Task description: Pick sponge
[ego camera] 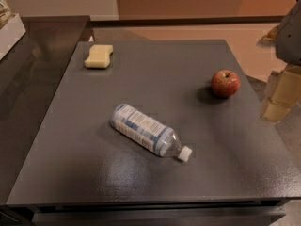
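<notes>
The sponge is a pale yellow foam block with pinched-in sides. It lies flat near the far left corner of the grey table. My gripper hangs at the right edge of the view, just off the table's right side, far from the sponge and to the right of the apple. It holds nothing that I can see.
A red apple stands on the right part of the table. A plastic water bottle lies on its side in the middle, cap toward the front right. A darker counter adjoins on the left, with a white box on it.
</notes>
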`<state>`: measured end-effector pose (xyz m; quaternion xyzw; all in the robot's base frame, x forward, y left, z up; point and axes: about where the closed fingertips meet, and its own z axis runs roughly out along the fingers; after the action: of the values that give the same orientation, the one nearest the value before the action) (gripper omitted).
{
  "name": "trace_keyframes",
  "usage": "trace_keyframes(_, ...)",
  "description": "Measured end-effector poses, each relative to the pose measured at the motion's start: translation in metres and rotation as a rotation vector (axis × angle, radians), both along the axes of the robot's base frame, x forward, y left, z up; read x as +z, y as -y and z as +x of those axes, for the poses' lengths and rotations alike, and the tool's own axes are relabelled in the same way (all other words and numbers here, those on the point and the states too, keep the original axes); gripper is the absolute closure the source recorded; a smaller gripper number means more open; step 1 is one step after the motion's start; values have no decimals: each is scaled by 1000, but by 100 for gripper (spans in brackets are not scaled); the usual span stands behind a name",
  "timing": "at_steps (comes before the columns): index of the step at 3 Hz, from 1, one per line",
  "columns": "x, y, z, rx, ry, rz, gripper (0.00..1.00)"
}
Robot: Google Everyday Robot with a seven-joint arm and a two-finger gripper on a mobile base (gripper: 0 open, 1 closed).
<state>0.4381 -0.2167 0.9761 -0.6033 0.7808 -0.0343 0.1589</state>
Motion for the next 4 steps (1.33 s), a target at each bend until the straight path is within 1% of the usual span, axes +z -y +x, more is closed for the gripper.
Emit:
trace_keyframes(1,1,0,1,0,2,0,0)
trace_keyframes(2,-2,-6,21,-1,-15,49,0)
trace_keyframes(3,-8,-20,57,16,-36,111,0)
trace_keyframes(4,-12,-41,94,28,-39,163,0)
